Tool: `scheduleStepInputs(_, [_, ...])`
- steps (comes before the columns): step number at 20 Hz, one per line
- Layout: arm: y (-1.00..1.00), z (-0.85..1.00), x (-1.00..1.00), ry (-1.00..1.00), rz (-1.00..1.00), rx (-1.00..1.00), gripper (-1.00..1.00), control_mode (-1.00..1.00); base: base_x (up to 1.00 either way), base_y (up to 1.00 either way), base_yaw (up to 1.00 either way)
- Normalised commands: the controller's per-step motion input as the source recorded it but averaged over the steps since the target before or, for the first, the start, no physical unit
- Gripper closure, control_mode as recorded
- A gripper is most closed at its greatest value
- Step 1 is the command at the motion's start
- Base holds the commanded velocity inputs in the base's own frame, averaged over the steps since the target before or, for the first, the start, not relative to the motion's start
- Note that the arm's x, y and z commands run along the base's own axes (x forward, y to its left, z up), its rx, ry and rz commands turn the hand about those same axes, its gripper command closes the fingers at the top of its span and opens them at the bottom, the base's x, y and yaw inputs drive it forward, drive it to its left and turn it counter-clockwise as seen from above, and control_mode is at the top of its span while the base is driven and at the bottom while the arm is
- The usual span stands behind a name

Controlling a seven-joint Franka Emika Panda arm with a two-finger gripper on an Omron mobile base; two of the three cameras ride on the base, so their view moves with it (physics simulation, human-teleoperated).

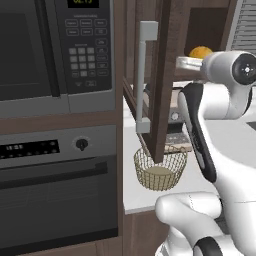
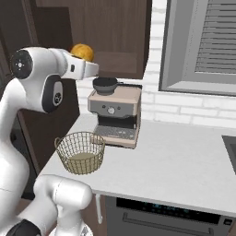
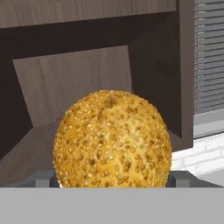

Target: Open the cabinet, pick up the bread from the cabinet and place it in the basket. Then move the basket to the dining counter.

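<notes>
The cabinet's dark brown door [image 1: 164, 75] stands swung open, its silver bar handle [image 1: 142, 75] facing me. In my gripper, in front of the cabinet, is the bread [image 3: 112, 140], a round seeded yellow-orange bun, also seen over the arm [image 1: 201, 51] [image 2: 82, 50]. My gripper [image 3: 112, 180] is closed on the bread, outside the cabinet, with a grey fingertip [image 3: 43, 179] low on either side of the bread and no gap at either. The wire-mesh basket [image 1: 160, 167] [image 2: 80, 152] stands empty on the white worktop below the door. The dining counter is out of view.
A beige coffee machine [image 2: 115, 115] stands just behind the basket. A microwave [image 1: 50, 50] and a wall oven [image 1: 55, 190] fill the left. A window with blinds [image 2: 203, 41] is at the right above the worktop [image 2: 175, 161].
</notes>
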Motion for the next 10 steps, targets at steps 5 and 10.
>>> scheduleStepInputs(5, [0.00,-0.12,-0.95,0.31,0.00,0.01,1.00,-1.00,0.00,0.00,0.00])
scheduleStepInputs(10, [0.01,-0.14,-0.73,0.37,0.00,0.04,1.00,-1.00,0.00,0.00,0.00])
